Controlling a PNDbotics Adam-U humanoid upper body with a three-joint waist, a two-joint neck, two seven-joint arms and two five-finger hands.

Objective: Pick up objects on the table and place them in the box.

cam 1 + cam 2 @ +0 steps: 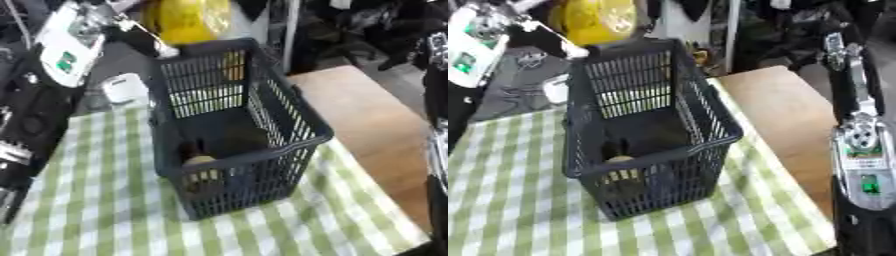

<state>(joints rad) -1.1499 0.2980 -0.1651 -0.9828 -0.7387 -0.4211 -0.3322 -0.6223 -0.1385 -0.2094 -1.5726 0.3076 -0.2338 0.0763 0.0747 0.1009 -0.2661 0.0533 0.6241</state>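
Neither hand shows in my views; only the arms run down left and right of the basket (236, 130), so I can't tell what the fingers are doing. Inside the basket lies a pale-topped dark object (199, 161), against its near wall. On the cloth (105, 200) around the basket I see nothing left, so I judge the job nearly done.

The robot's right arm (859, 150) is black with silver-grey joint housings, one round, and a small green marking low on a pale panel. The left arm (22, 125) is black.
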